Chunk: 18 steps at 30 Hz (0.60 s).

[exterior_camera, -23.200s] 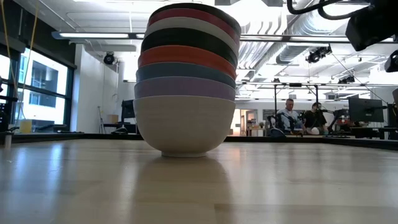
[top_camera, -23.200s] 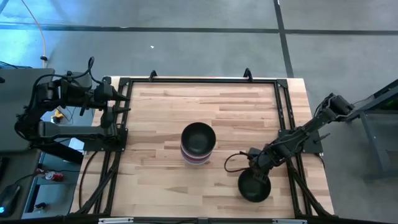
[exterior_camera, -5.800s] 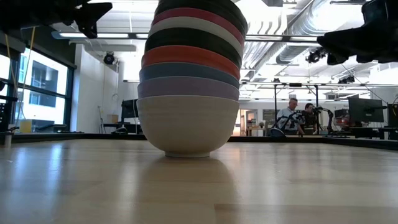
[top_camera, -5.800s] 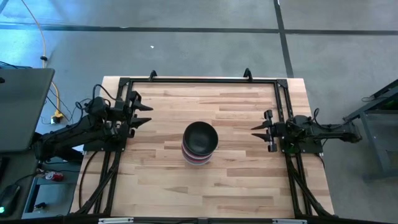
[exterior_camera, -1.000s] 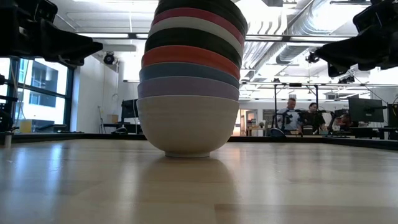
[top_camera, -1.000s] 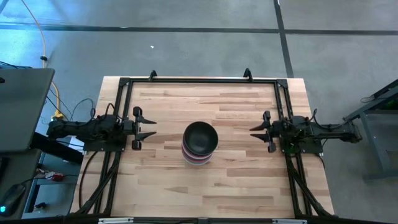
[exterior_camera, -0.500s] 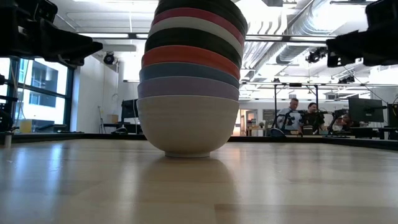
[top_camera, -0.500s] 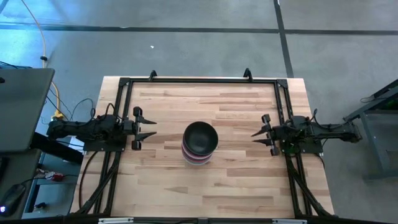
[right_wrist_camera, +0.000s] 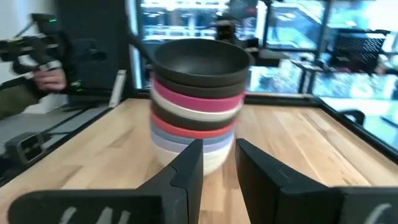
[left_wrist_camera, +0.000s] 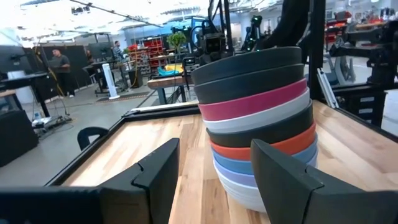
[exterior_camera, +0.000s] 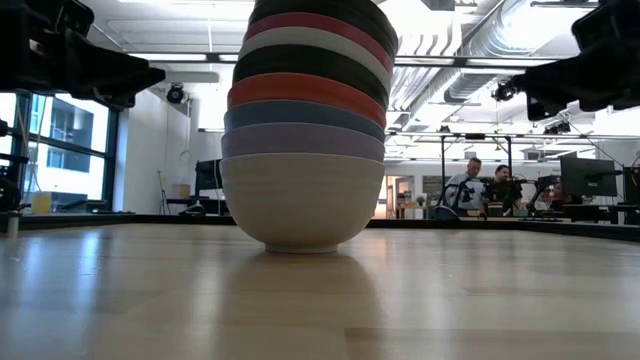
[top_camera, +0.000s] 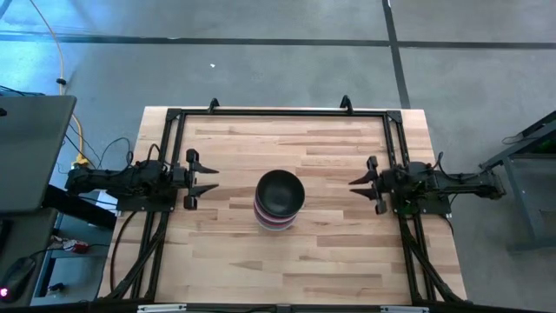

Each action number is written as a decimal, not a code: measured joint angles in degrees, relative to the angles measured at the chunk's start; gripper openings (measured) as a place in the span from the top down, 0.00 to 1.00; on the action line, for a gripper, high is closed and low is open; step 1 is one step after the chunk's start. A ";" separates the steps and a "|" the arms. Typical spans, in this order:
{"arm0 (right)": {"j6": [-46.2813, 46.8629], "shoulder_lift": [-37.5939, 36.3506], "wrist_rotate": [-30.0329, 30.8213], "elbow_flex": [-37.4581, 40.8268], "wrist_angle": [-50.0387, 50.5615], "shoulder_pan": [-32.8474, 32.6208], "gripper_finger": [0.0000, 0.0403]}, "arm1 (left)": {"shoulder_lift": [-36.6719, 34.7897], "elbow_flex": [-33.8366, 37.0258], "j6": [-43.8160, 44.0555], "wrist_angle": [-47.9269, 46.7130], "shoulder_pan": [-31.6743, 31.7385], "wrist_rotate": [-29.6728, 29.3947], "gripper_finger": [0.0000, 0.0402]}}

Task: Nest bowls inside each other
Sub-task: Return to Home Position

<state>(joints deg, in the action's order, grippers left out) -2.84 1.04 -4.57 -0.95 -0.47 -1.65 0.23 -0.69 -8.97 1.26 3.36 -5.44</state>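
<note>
The bowls [top_camera: 278, 200] stand nested in one stack at the middle of the wooden table. A black bowl [right_wrist_camera: 200, 59] is on top. Below it come black, magenta, white, black, red-orange, blue and lavender bowls. The cream bottom bowl [exterior_camera: 300, 200] rests with its base on the wood. My left gripper [top_camera: 214, 179] hovers level at the table's left edge, open, pointing at the stack [left_wrist_camera: 261, 124] from well short of it. My right gripper [top_camera: 354, 183] hovers level at the right edge, open by a narrower gap, also pointing at the stack and apart from it.
A black metal frame [top_camera: 278, 113] runs round the table's edges and the arm bases. Bare wood lies on all sides of the stack. People sit at desks [exterior_camera: 480, 185] in the room beyond, and a person's hand [right_wrist_camera: 53, 78] holds a device off the table.
</note>
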 joint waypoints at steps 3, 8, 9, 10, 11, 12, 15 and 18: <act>3.41 0.00 3.32 -0.03 0.83 0.00 0.79 | 0.01 0.00 2.15 0.10 0.00 -0.84 0.54; 7.39 0.02 4.56 -0.07 1.10 0.02 0.79 | 0.00 0.00 5.00 0.20 0.00 -1.08 0.54; 7.37 0.02 4.56 -0.07 1.10 0.02 0.79 | 0.00 0.00 5.49 0.20 0.00 -1.10 0.54; 7.41 0.02 4.56 -0.07 1.10 0.02 0.79 | 0.00 0.00 6.03 0.20 0.00 -1.10 0.54; 7.65 0.02 4.56 -0.07 1.10 0.02 0.79 | 0.00 0.00 6.81 0.20 0.00 -1.10 0.54; 8.24 0.02 4.56 -0.07 1.10 0.02 0.79 | 0.02 0.00 7.67 0.20 0.00 -1.10 0.54; 10.26 0.02 4.56 -0.07 1.12 0.02 0.79 | 0.02 0.00 10.34 0.20 0.00 -1.10 0.54; 10.76 0.02 4.56 -0.07 1.12 0.02 0.79 | 0.02 0.00 11.26 0.20 0.00 -1.10 0.54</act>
<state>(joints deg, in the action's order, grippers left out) 7.93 1.06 -0.01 -1.02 0.64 -1.63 0.25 -0.69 2.28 1.45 3.36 -6.55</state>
